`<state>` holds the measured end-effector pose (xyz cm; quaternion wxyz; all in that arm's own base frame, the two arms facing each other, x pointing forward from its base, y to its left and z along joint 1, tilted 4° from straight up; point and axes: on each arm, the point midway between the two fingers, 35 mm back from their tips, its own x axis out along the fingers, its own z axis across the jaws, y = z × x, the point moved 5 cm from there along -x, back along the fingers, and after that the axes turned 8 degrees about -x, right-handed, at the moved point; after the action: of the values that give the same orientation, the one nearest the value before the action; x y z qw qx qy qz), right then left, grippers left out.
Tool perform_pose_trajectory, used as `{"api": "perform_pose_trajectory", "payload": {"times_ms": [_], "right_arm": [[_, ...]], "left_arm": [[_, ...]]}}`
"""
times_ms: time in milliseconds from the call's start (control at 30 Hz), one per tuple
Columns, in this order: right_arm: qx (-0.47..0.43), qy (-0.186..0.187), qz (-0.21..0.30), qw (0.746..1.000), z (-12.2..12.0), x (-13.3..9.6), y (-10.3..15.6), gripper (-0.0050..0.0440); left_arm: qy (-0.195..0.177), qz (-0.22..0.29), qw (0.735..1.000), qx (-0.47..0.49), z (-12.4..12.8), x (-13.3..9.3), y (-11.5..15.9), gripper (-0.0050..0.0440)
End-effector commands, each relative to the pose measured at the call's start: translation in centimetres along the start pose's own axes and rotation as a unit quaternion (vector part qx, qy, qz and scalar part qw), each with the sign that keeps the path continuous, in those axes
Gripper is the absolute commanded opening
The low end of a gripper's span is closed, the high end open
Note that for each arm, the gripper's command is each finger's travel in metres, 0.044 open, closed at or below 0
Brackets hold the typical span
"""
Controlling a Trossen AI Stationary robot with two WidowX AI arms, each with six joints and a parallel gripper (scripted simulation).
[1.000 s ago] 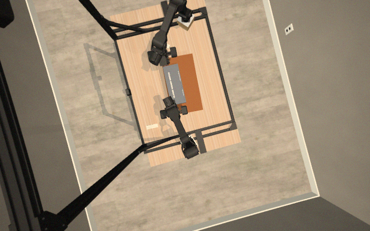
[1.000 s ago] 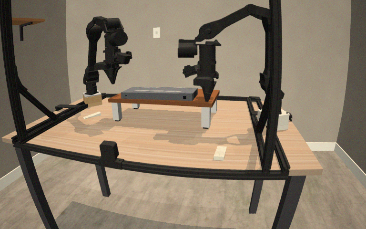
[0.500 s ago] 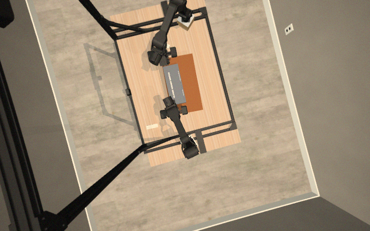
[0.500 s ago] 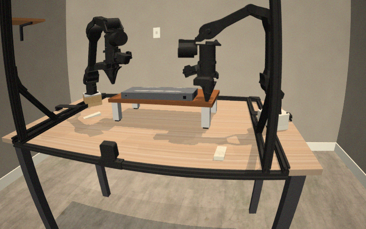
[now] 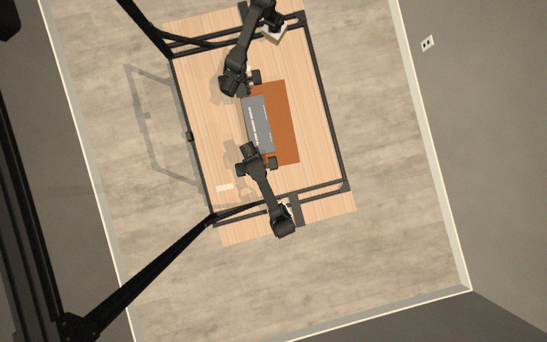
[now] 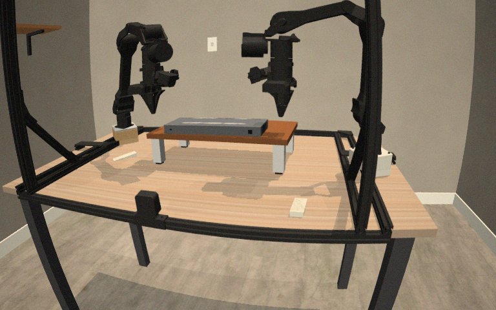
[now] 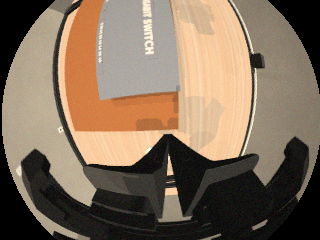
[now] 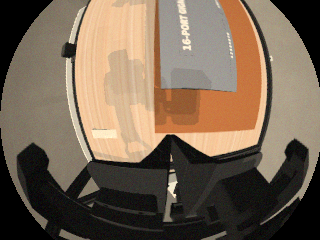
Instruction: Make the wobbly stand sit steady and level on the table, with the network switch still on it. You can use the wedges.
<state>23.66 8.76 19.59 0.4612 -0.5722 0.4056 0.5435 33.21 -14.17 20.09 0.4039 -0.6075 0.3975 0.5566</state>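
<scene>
1. On the top of the network switch (image 5: 260,120) (image 6: 216,128) (image 7: 132,60) (image 8: 197,55), "16-PORT GIG" can be read in large white letters in the right wrist view, the rest being cut off by the picture's edge.
2. On the same top, "ABIT SWITCH" is shown in the left wrist view.
3. A row of smaller white print is also carried there, too small to be read.

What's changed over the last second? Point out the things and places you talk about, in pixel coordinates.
The right hand (image 5: 256,165) (image 6: 280,115) (image 8: 170,138) rose from beside the stand (image 5: 286,120) (image 6: 283,128) (image 7: 82,75) (image 8: 247,65) to above it. Nothing gripped or released. Left hand (image 5: 241,80) (image 6: 152,112) (image 7: 169,135), stand, network switch (image 5: 256,120) (image 6: 216,128) (image 7: 132,67) (image 8: 197,55) and both wedges (image 6: 298,206) (image 6: 124,156) show no visible shift.
</scene>
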Motion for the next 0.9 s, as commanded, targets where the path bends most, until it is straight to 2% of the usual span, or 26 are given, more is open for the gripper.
{"api": "perform_pose_trajectory", "payload": {"times_ms": [0, 233, 267, 433, 600, 800, 867], "right_arm": [[0.000, 0.000, 0.003, 1.000, 0.0, -0.5, 0.0, 0.0000], [0.000, 0.000, 0.003, 1.000, 0.0, -0.5, 0.0, 0.0000], [-0.002, -0.002, -0.025, 1.000, 0.1, -0.9, -0.8, 0.0245], [-0.014, -0.015, -0.170, 0.985, 0.6, -4.5, -5.3, 0.0245], [-0.025, -0.024, -0.312, 0.949, 1.0, -9.4, -9.0, 0.0245], [-0.025, -0.024, -0.312, 0.949, 1.0, -9.4, -9.0, 0.0245], [-0.026, -0.026, -0.342, 0.939, 1.0, -10.9, -9.1, 0.0245]], "left_arm": [[0.000, 0.000, 1.000, 0.000, 0.0, 0.0, 0.0, 0.0000], [0.000, 0.000, 1.000, 0.000, 0.0, 0.0, 0.0, 0.0000], [0.000, 0.000, 1.000, 0.000, 0.0, 0.0, 0.0, 0.0000], [0.000, 0.000, 1.000, 0.000, 0.0, 0.0, 0.0, 0.0000], [0.000, 0.000, 1.000, 0.000, 0.0, 0.0, 0.0, 0.0000], [0.000, 0.000, 1.000, 0.000, 0.0, 0.0, 0.0, 0.0000], [0.000, 0.000, 1.000, 0.000, 0.0, 0.0, 0.0, 0.0000]]}}
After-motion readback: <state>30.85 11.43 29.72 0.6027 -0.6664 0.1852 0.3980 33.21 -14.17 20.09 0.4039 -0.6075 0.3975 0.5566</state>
